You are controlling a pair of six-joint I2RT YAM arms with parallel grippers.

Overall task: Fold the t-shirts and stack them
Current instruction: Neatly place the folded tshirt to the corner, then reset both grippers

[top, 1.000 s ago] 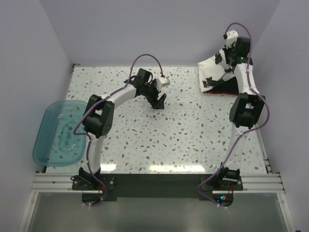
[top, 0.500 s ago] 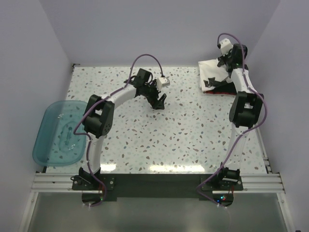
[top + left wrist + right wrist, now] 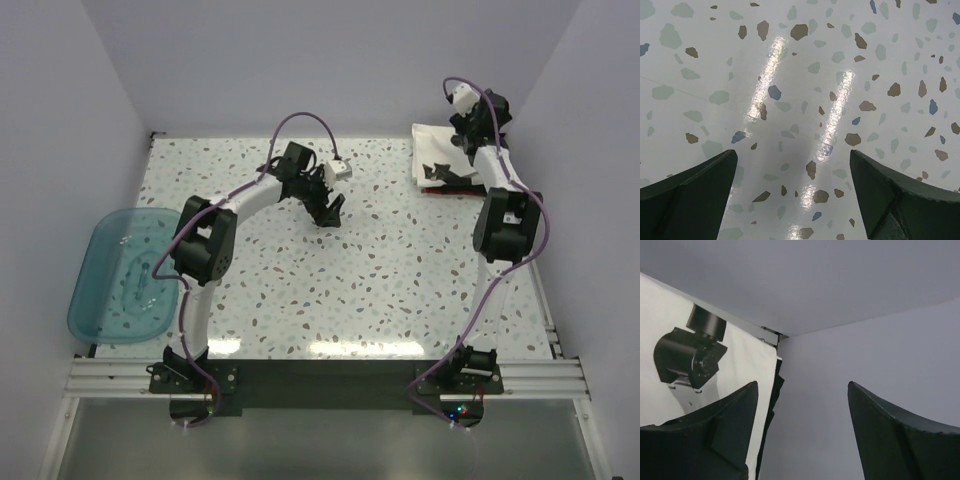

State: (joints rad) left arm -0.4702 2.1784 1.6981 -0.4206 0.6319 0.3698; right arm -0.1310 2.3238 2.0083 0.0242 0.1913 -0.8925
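Stack of t-shirts sits in the far right corner of the worktop (image 3: 400,260), tight against both walls there. The top one is a white t-shirt (image 3: 432,148) (image 3: 737,352) with a black print (image 3: 687,355), and black layers (image 3: 776,385) show at its edge underneath. The folded pile looks near square from above, slightly skewed to the worktop edges; I can't tell its long axis.

The right tool (image 3: 468,128) (image 3: 802,385) hangs over the far part of the pile, fingers spread, nothing between them but wall (image 3: 865,350). The right forearm crosses the pile's right side and hides it from above.

The left tool (image 3: 328,210) (image 3: 792,155) is over mid-worktop toward the far side, spread wide, holding nothing. A translucent blue tub (image 3: 100,250) overhangs the worktop's left edge.
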